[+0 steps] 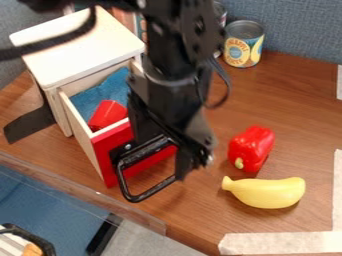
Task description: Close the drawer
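The black gripper [179, 131] hangs from the top edge over the drawer's front, overlapping its right part and lying close to the black handle. A small wooden cabinet with a pale top [79, 47] stands at the upper left. Its drawer [81, 132] is pulled well out toward the lower right, with a red front [110, 156] and a black loop handle [148, 193]. Inside the drawer are a blue lining [107, 95] and a red cup-like object [107, 114]. The gripper and arm hide the drawer's right side and part of its front.
To the right of the gripper lie a red toy pepper [251, 148] and a yellow toy banana [267, 192]. A can [243, 44] stands at the back by the blue-grey wall. The wooden table's front edge [83, 192] runs below the drawer; pale tape [280, 243] marks the lower right.
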